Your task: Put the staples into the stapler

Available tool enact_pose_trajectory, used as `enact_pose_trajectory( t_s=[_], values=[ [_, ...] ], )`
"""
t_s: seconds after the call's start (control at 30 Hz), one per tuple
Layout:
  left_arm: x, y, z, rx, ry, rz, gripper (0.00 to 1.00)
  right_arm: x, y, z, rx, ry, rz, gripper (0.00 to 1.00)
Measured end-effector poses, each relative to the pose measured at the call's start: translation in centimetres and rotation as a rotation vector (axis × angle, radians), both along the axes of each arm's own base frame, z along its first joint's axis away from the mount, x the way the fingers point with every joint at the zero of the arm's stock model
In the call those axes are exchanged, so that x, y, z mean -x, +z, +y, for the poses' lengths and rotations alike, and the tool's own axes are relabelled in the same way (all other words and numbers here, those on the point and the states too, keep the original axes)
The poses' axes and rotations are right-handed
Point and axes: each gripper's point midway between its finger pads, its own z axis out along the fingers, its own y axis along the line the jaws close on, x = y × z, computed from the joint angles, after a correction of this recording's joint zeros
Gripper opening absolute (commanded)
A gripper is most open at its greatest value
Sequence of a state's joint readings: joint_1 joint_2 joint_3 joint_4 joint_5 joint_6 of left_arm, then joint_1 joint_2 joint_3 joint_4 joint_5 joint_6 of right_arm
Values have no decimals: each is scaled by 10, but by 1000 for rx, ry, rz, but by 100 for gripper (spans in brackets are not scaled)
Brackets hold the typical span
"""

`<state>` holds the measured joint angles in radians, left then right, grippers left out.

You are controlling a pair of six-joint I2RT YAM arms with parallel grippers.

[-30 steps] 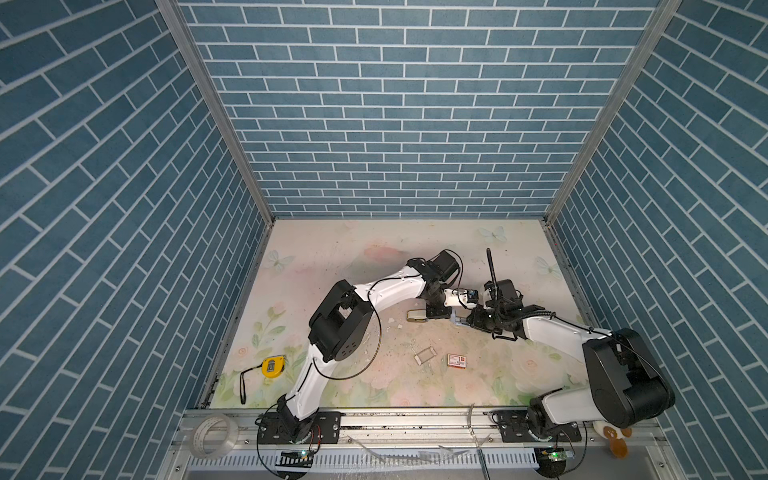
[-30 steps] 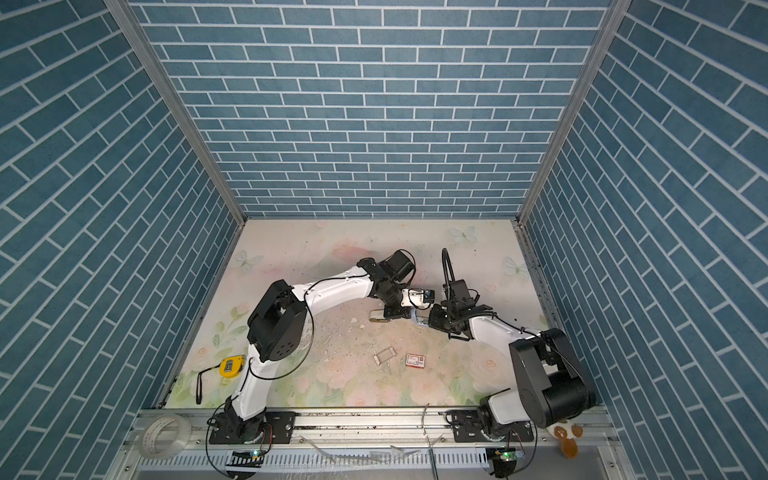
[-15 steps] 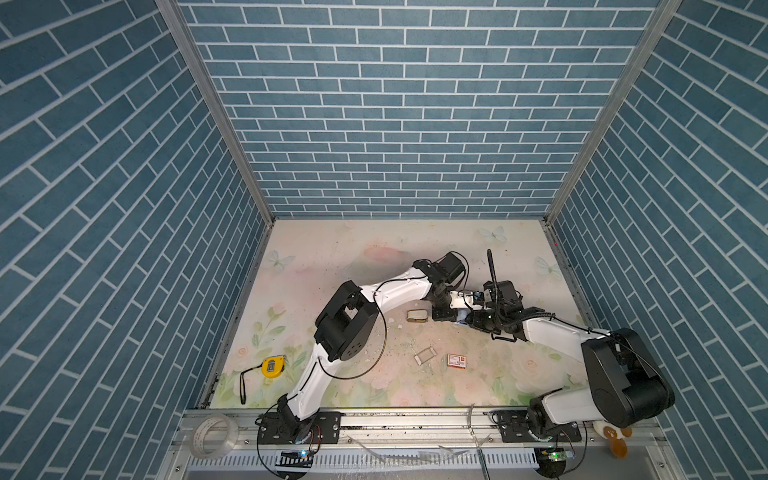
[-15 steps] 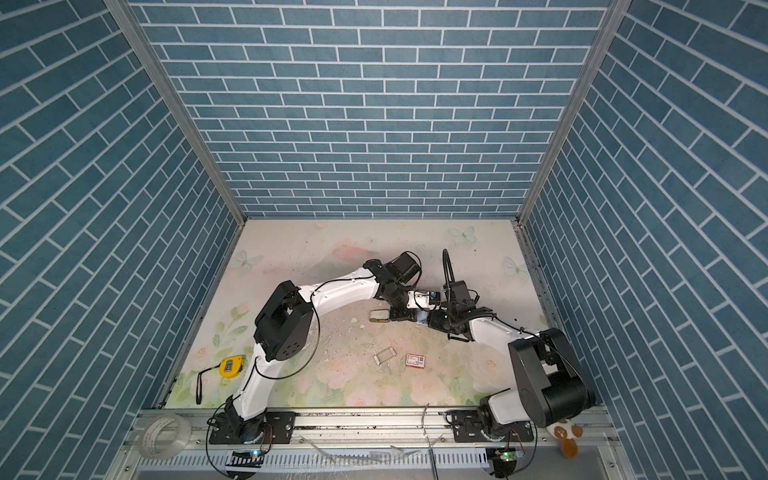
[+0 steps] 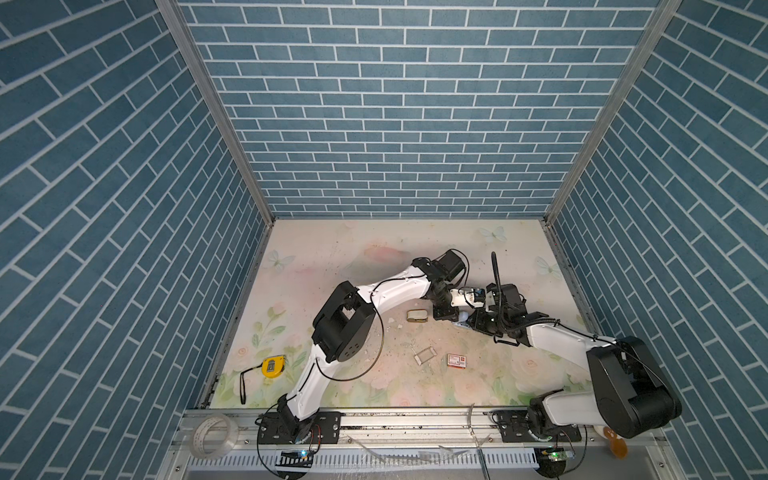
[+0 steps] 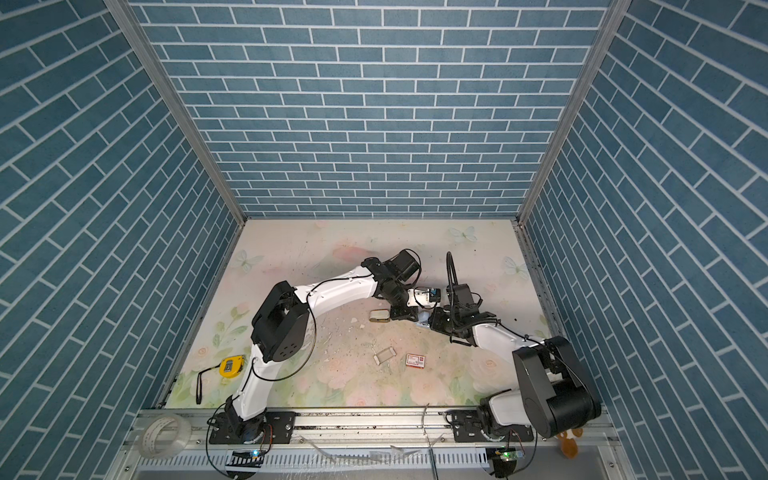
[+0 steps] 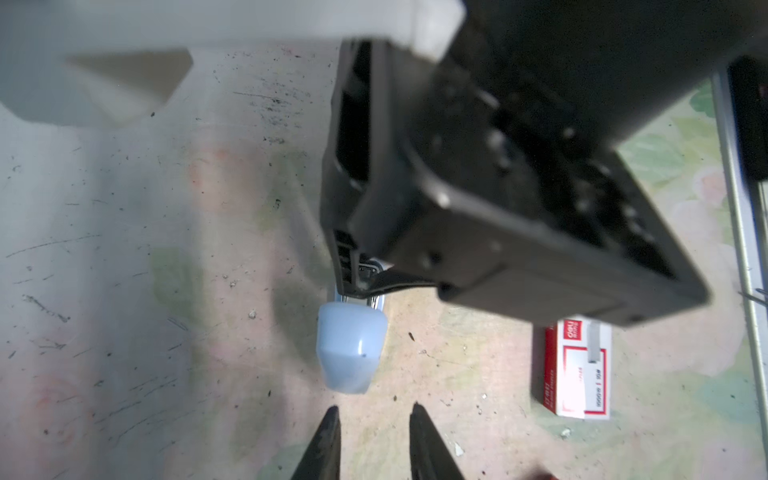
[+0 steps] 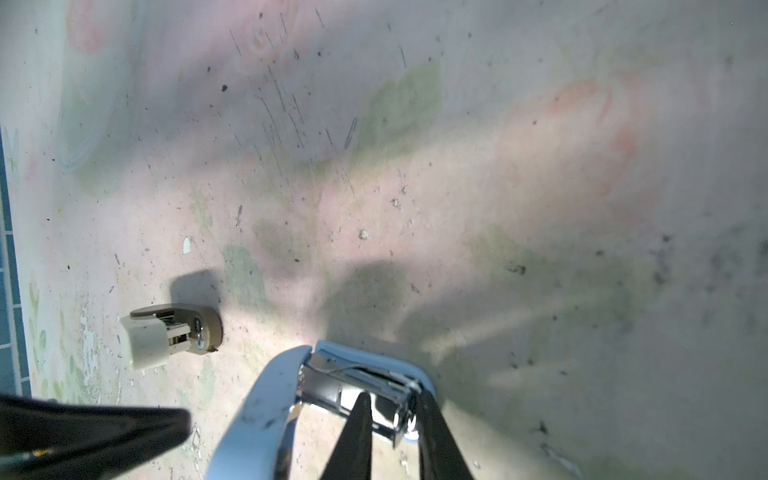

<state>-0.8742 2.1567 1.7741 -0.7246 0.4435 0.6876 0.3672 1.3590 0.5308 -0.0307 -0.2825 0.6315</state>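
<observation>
A yellow tape measure lies near the left edge of the floral mat. A beige tool lies mid-mat. Nearer the front, a small open tray and a red-and-white box lie side by side, apart. A tape roll sits on the front rail

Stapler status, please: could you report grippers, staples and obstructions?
Left gripper open, empty. Right gripper slightly open around stapler's end, lid open. Staple box visible. Beige stapler nearby, not blocking.

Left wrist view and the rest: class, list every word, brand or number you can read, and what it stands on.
No text reads for certain.
Red-and-white box: white brand mark on the red band, dark print on the white panel; sideways, too blurred to read.
Yellow tape measure: dark label, too small to read.
</observation>
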Motion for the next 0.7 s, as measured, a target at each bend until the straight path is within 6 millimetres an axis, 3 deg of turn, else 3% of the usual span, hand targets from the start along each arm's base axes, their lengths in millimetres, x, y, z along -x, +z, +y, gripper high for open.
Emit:
enact_pose_trajectory(
  t_s=[0.33,0.7],
  values=[
    [6,52,20,85,30,-22,34,-4,9,-4,-16,-16,-24,24],
    [7,53,21,80,22,-14,38,-5,21,-10,-39,-56,-39,19]
  ],
)
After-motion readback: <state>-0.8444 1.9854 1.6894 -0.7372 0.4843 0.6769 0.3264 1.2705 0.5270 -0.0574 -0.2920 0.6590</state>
